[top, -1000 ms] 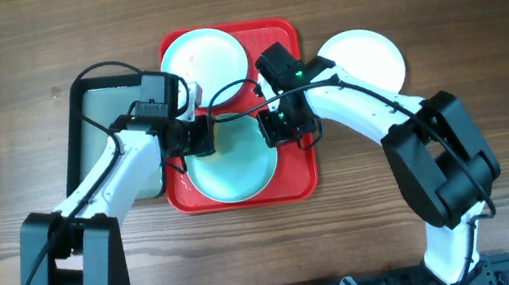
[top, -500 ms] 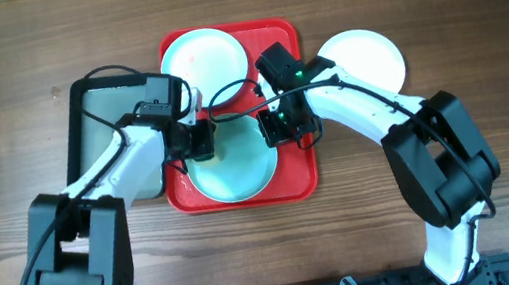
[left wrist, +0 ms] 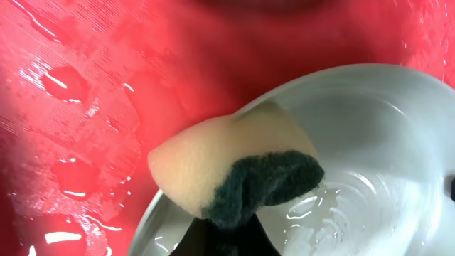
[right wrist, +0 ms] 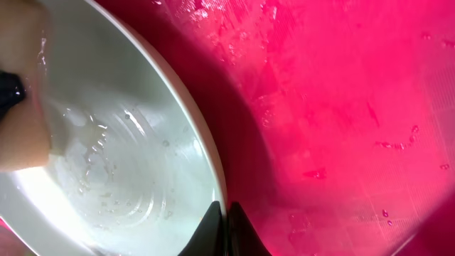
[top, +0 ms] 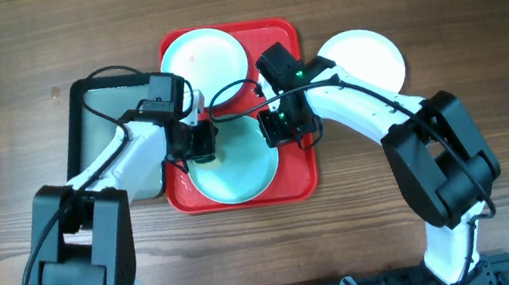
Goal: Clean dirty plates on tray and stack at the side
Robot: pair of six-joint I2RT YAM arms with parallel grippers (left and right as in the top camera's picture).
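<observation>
The red tray [top: 301, 182] holds two plates. A white plate with a teal rim [top: 204, 57] lies at its far end. A light teal plate [top: 234, 174] lies at its near end, wet inside. My left gripper [top: 202, 140] is shut on a yellow sponge with a dark green pad [left wrist: 242, 167], pressed on the plate's left rim [left wrist: 370, 128]. My right gripper [top: 275, 127] is shut on the plate's right rim [right wrist: 213, 171]. A third white plate [top: 363, 57] lies on the table right of the tray.
A black-rimmed grey tray [top: 97, 103] lies left of the red tray, under my left arm. The red tray's floor [right wrist: 341, 107] is wet with droplets. The wooden table [top: 477, 8] surrounds everything.
My left arm's elbow has shifted slightly; its gripper with the sponge moved a little lower on the teal plate. The right gripper has not moved.
</observation>
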